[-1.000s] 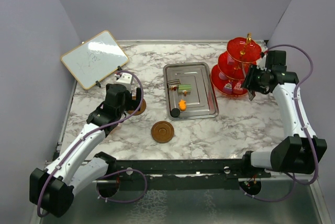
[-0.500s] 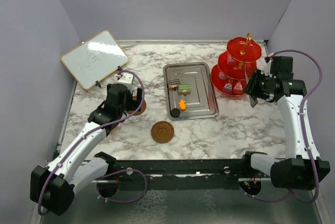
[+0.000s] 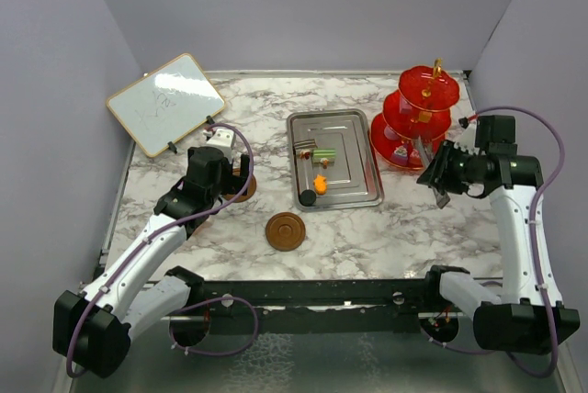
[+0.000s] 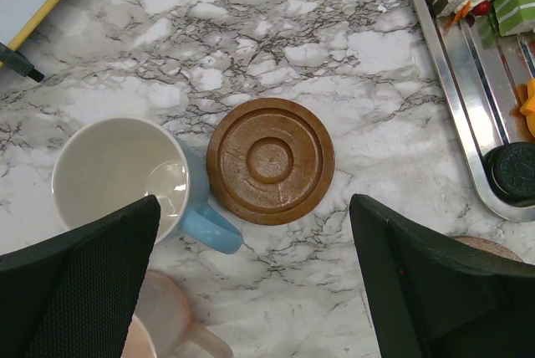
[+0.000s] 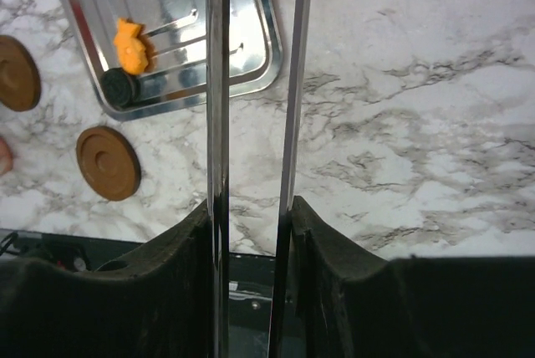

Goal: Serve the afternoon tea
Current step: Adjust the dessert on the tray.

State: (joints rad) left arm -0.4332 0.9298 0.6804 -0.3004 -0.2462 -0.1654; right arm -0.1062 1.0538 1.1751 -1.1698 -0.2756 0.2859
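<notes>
Saucer (image 4: pixel 270 161) and blue cup (image 4: pixel 117 176) sit just beside each other under the left gripper's (image 4: pixel 255 212) wide-spread, empty jaws, clear only from that wrist. Overhead, the right gripper (image 3: pixel 437 178), near the red stand (image 3: pixel 418 122), pinches steel tongs (image 5: pixel 217 82).

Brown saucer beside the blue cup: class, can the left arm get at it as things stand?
Probably yes: the open left gripper hangs directly above the saucer, whose top is bare; the blue cup crowds one side.
</notes>
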